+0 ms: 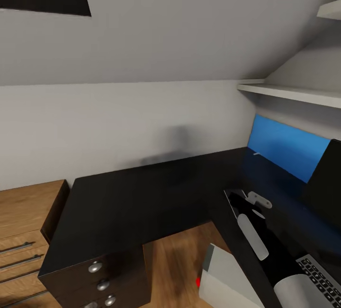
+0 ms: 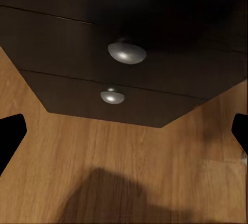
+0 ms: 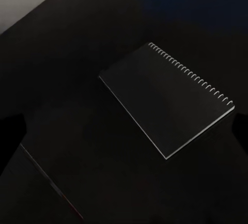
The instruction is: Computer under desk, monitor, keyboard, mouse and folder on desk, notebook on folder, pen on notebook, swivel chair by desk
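Observation:
The black-topped desk [image 1: 142,194] spreads across the head view, its drawer unit [image 1: 99,275] at the lower left. Under the desk stands the light grey computer [image 1: 222,275] with a red dot. The monitor [image 1: 327,180] and the keyboard [image 1: 322,275] sit on the desk at the right edge. A small white pen [image 1: 256,153] lies near the blue back panel [image 1: 284,147]. My right gripper [image 1: 239,204] hovers open over the desk, above a dark spiral notebook [image 3: 165,100] lying flat. My left gripper [image 2: 124,136] is open, low above the wood floor, facing the drawer knobs [image 2: 126,52].
A low light-wood cabinet [image 1: 23,223] with long handles stands left of the desk. White shelves [image 1: 293,92] hang over the desk's right wing under a sloped ceiling. Wood floor [image 1: 175,260] shows between the drawer unit and the computer.

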Robot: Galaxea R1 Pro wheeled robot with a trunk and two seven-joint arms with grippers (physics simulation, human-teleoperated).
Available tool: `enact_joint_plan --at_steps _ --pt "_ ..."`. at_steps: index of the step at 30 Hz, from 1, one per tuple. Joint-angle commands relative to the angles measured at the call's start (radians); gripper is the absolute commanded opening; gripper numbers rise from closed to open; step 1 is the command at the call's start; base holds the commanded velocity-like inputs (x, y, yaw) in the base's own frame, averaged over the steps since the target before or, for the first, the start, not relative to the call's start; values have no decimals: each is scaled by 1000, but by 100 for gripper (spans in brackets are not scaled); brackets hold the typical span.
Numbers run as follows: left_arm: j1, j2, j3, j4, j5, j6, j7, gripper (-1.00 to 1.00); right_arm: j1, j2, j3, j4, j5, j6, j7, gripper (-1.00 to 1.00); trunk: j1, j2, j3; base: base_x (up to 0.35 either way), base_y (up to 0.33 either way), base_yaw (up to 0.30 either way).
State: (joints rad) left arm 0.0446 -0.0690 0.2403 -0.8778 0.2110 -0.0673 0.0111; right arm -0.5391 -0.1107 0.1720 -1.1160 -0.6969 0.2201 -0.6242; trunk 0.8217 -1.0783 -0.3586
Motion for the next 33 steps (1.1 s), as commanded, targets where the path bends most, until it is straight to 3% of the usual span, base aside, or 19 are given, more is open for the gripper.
enact_joint_plan --at_steps 1,3,4,9,16,23,29,33 --pt "0 -1 -1 -11 8 -2 1 100 -1 -1 3 -1 -4 4 -7 100 0 -1 -1 0 0 0" --pt "1 -3 -6 -32 8 -4 1 100 0 -1 4 0 -4 3 -7 100 0 -1 -1 0 0 0" --pt "7 -5 -70 -55 6 -5 1 100 -1 -1 3 3 -4 0 -5 100 0 -1 -1 0 0 0" --pt "9 -3 -154 -67 -10 -4 3 100 -1 -1 3 4 -4 0 -5 100 0 -1 -1 0 0 0" --pt "9 -4 -201 -146 -49 27 4 100 -1 -1 4 4 -3 1 -6 100 0 -1 -1 0 0 0" --pt "9 -1 -298 -253 -56 180 5 100 -1 -1 3 5 -2 0 -6 100 0 -1 -1 0 0 0" --pt "9 -1 -323 -363 -56 261 6 100 -1 -1 4 8 -1 -1 -6 100 0 -1 -1 0 0 0" --pt "9 -1 -350 -482 -56 388 6 100 -1 -1 4 8 0 -1 -5 100 0 -1 -1 0 0 0"
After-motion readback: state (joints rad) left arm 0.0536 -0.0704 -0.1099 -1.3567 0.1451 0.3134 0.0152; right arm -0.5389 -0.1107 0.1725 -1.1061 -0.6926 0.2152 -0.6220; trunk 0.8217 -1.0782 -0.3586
